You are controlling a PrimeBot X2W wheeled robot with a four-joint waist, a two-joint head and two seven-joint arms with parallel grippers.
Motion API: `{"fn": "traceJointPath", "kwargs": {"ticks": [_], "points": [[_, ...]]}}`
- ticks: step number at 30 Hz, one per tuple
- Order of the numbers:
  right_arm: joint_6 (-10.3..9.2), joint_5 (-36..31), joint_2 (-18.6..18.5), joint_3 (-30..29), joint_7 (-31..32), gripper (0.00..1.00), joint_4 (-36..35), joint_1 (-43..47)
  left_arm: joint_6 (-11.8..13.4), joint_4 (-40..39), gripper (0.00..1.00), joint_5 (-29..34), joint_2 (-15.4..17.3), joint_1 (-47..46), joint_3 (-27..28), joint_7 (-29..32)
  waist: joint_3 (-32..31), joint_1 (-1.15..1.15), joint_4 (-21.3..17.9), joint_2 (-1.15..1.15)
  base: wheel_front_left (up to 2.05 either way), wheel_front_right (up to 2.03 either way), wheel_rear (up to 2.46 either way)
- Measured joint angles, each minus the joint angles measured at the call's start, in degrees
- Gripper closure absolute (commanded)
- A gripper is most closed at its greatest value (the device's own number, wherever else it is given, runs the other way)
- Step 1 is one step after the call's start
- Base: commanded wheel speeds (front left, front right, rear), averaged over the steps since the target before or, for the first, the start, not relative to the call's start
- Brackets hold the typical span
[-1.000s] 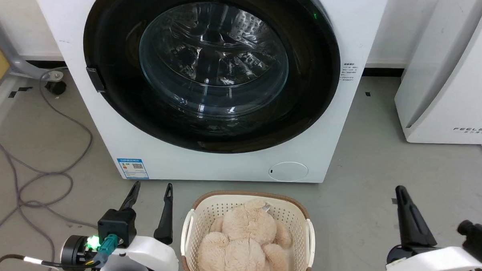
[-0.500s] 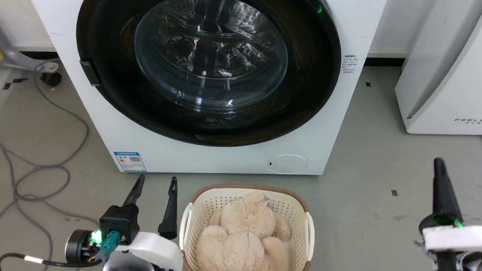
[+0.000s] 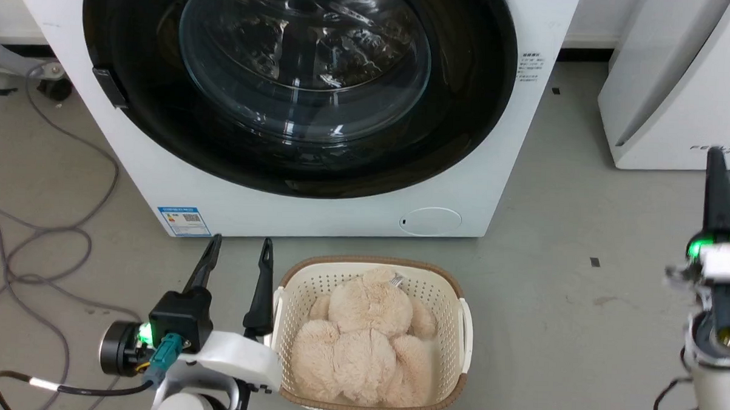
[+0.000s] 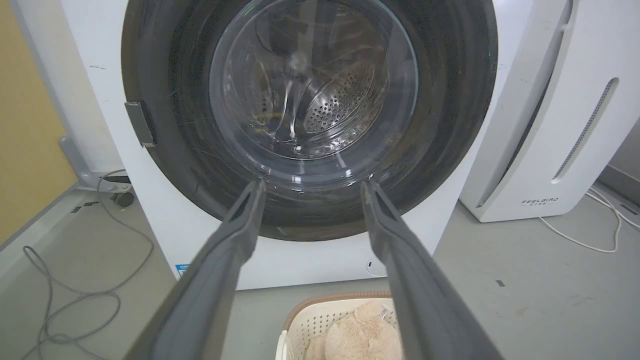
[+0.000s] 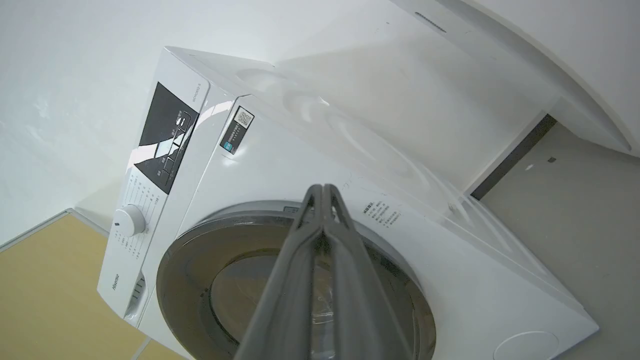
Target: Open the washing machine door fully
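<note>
Black glossy washing machine door [image 3: 303, 63], count one, sits flat on the front of one white washing machine [image 3: 340, 219] and takes up the upper centre of the head view. Two tools. One cream basket [image 3: 464, 330] at lower centre holds one beige plush toy [image 3: 360, 338]. One white appliance [image 3: 666, 88] at upper right, grey cables [image 3: 48, 242] on the floor [image 3: 571, 224] at left.

Left tool [image 3: 242, 243] at lower left, raised well above the floor just left of the basket. Fingers point level, up-frame, toward the lower part of the door and are set wide, nothing between them. In the left wrist view the door's glass bowl shows between the fingertips, well apart from them.

Right tool [image 3: 716, 159] at the right edge, raised, seen edge-on. Right wrist view: fingers pressed together, empty, aimed at the door's upper rim with a clear gap.
</note>
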Motion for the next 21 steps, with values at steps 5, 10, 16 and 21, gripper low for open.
{"fn": "traceJointPath", "kwargs": {"ticks": [5, 10, 16, 21], "points": [[0.00, 6.01, -4.01, 4.23, -0.54, 1.00, 4.25, -7.20, 0.04, -0.62, 0.00, 0.00, 0.00, -1.23, -0.30, -0.68, 1.58, 0.00, -0.05, 0.00, 0.00, 0.00, 0.00], [0.00, 12.62, -8.21, 9.90, -0.35, 1.00, 8.31, -14.44, 0.23, -1.16, 0.00, 0.00, 0.00, -2.41, -0.69, -1.26, 3.22, 0.00, 0.22, 0.00, 0.00, 0.00, 0.00], [0.00, 20.97, -12.77, 18.17, 2.64, 1.00, 13.77, -23.82, 0.51, -1.90, 0.00, -0.08, 0.01, -3.37, -1.36, -1.90, 5.19, 0.00, 0.72, 0.00, 0.00, 0.00, 0.00], [0.00, 27.37, -15.47, 26.08, 6.06, 1.00, 19.06, -32.22, 0.56, -2.31, 0.00, -0.33, 0.00, -4.19, -1.87, -2.48, 6.82, 0.00, 1.16, 0.00, 0.00, 0.00, 0.00]]}}
